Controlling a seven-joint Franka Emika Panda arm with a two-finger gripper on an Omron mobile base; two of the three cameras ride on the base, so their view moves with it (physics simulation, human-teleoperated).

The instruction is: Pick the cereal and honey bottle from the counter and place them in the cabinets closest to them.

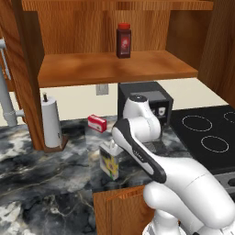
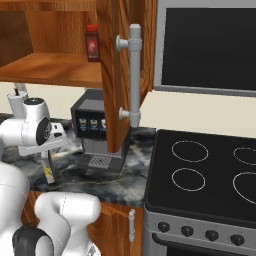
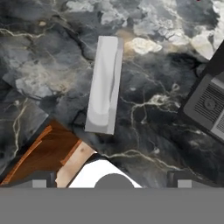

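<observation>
Right, gripper (image 3: 112,183) open and empty above the cereal (image 3: 104,83), which stands on the counter (image 3: 39,52); likely the approach step, so next descend, straddle it, close.

The cereal box (image 1: 109,159) stands alone on the counter (image 1: 46,179), with bare marbled stone on every side of it in the hand view. Behind it to the left stand a paper-towel holder (image 1: 51,124) and a small red box (image 1: 97,123); to the right, a black coffee machine (image 2: 97,131). Above, the open cabinet shelf (image 1: 92,69) carries one dark red jar (image 1: 123,41) near its middle, with room either side. An open cabinet door (image 2: 117,75) with a grey bar handle (image 2: 134,75) juts forward beside the shelf.
</observation>
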